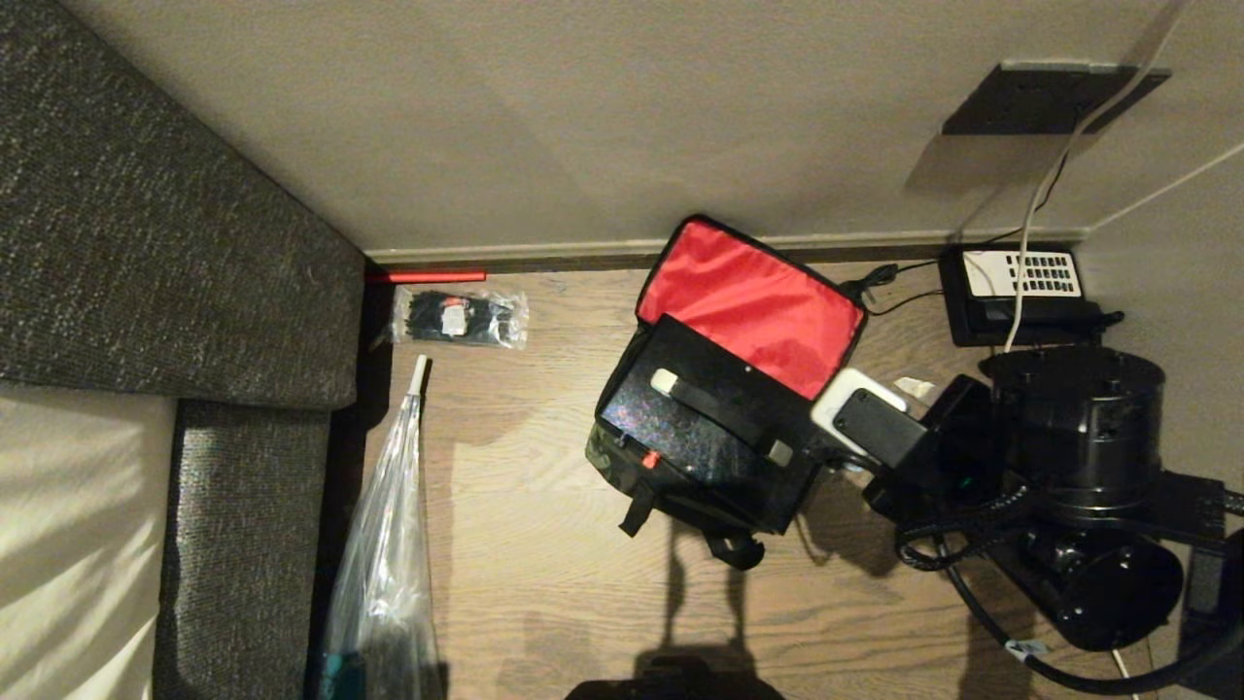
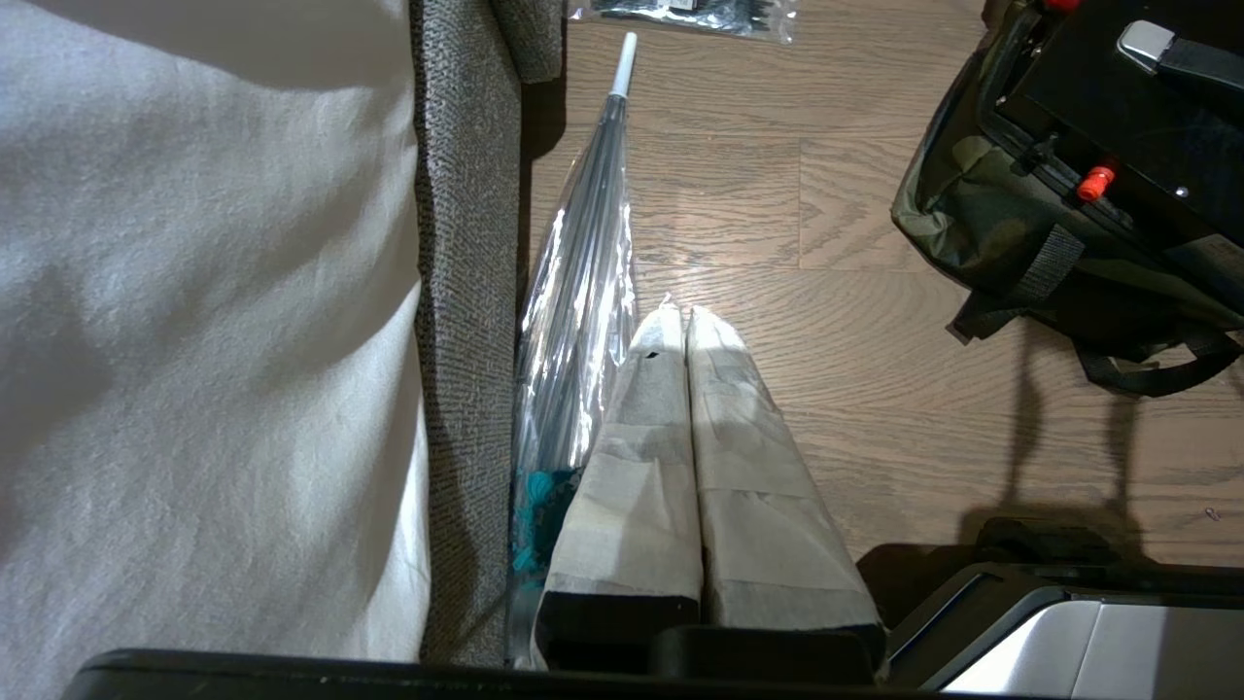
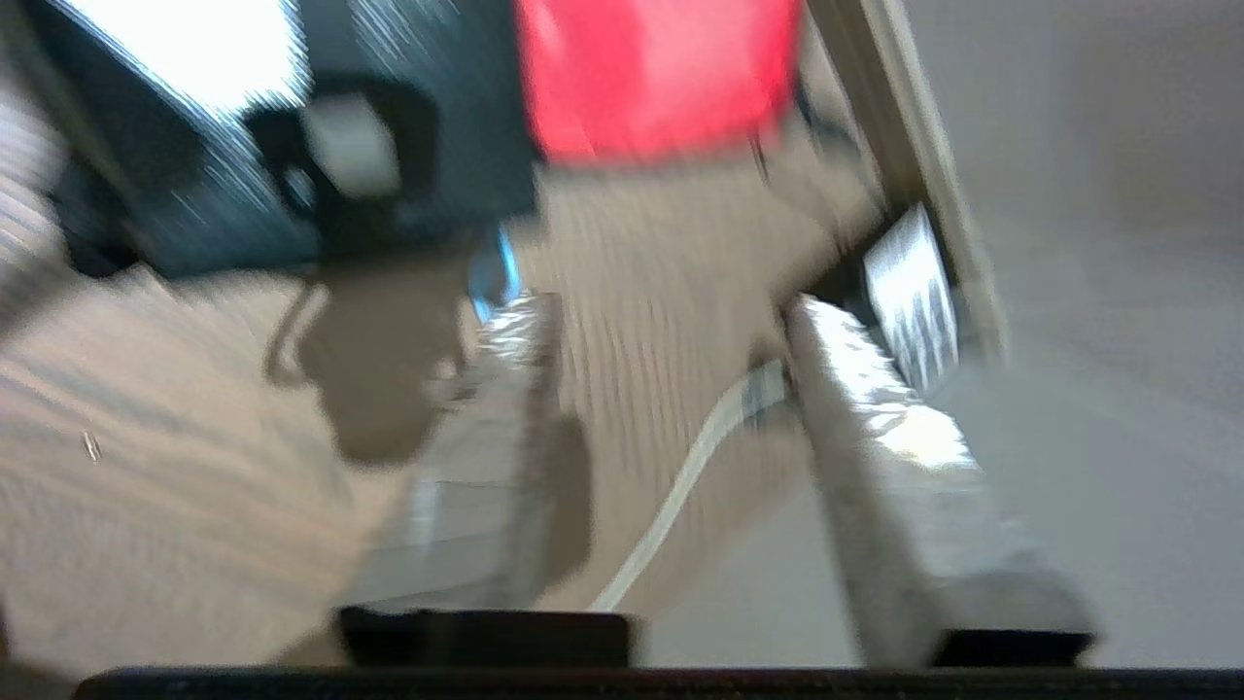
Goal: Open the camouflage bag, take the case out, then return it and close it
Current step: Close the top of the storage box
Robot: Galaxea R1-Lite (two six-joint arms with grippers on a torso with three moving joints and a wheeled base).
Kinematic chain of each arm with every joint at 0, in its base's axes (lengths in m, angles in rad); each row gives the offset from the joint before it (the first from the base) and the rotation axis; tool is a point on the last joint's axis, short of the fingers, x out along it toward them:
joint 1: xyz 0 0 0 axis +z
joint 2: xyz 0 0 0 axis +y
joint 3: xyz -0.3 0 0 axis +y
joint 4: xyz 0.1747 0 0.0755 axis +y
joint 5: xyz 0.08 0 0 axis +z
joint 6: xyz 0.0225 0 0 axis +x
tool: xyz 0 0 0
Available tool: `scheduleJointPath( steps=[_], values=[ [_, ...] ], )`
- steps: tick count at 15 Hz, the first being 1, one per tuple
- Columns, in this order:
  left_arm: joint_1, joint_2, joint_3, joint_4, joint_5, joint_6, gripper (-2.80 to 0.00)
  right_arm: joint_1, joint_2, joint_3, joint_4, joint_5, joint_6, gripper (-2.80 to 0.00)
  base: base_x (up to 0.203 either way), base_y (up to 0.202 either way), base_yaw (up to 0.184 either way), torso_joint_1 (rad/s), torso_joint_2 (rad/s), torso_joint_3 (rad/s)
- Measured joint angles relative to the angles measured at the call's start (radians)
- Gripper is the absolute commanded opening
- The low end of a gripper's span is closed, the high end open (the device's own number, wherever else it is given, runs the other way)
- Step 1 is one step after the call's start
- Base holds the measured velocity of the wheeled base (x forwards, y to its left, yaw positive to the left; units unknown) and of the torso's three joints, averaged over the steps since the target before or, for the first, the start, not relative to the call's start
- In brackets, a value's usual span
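Grey woven upholstery [image 1: 146, 194] fills the far left, with a clear plastic umbrella [image 1: 384, 544] lying along its edge and a packet of black cable ties [image 1: 459, 318] just beyond. The left gripper [image 2: 685, 321] hangs over bare floorboards, fingers pressed together and empty. Centre stage, the camouflage bag [image 1: 622, 457] stands open, red lid flipped back against the wall, the case [image 1: 709, 428] lying across its mouth. Just right of it, the right gripper [image 3: 671, 321] hovers, fingers spread, holding nothing. Far right, a black telephone [image 1: 1020, 292].

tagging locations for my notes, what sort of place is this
Probably a hotel room or bedroom: a bed with white sheet and grey upholstered frame, wood-look floor, and a black desk telephone on the floor by the wall.
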Motion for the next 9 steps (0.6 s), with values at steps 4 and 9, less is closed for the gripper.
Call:
scheduleJointPath(
  steps=[4, 9],
  values=[
    [0.0, 0.0, 0.0, 0.0, 0.0, 0.0, -2.8, -0.085, -0.132, 0.046, 0.218, -0.066, 0.203, -2.8, 0.0, 0.0, 0.0, 0.0, 0.0, 0.0],
    [0.0, 0.0, 0.0, 0.0, 0.0, 0.0, -2.8, -0.204, -0.25, 0.082, 0.423, -0.016, 0.314, -2.8, 0.0, 0.0, 0.0, 0.0, 0.0, 0.0]
  ],
)
